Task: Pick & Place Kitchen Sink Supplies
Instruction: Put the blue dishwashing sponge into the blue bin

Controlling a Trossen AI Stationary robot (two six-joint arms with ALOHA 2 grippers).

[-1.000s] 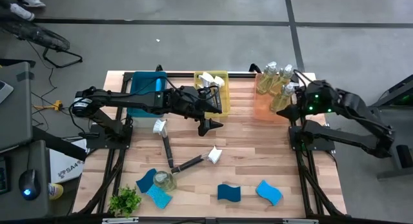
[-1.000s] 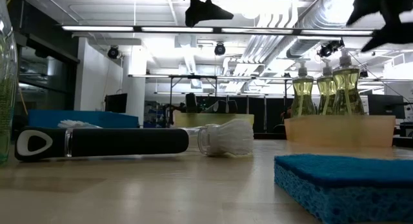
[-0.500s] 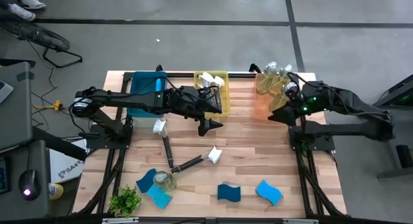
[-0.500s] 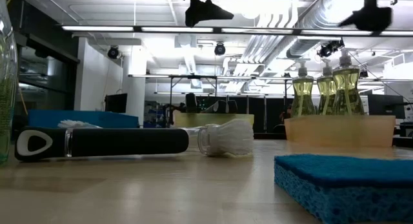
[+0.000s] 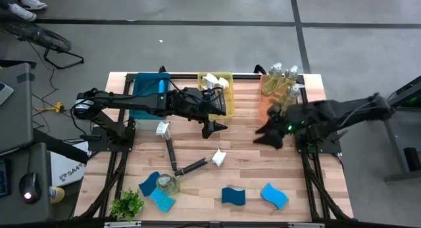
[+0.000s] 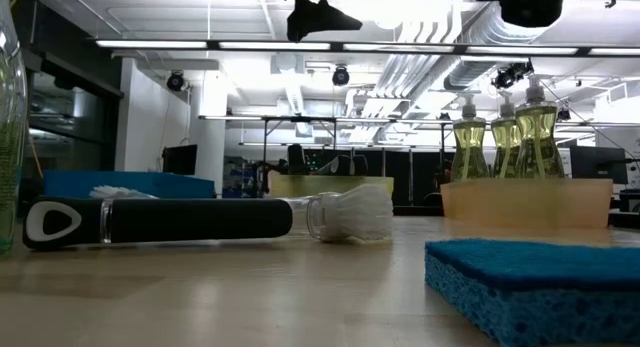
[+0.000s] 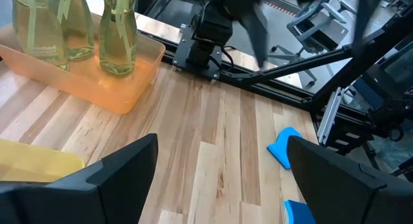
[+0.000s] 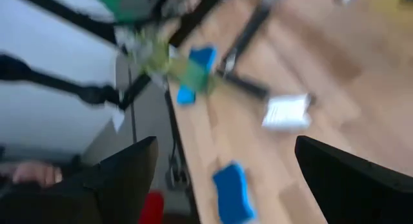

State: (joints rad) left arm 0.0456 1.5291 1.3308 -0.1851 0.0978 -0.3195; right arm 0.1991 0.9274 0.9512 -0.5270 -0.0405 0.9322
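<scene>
Right gripper [image 5: 268,136] open, empty, above bare wood beside orange plastic tray [image 5: 264,107] of bottles. Left gripper [image 5: 212,129] open, idle, near yellow bin [image 5: 228,90]. Blue wavy-edged sponge [image 5: 274,196] well toward front edge from tray: light, soft, compressible; pinch across narrow middle.

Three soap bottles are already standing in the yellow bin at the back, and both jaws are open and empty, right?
Not quite: the three soap bottles stand in the orange bin, not the yellow bin, as the high view shows. Both jaws are open and empty.
</scene>
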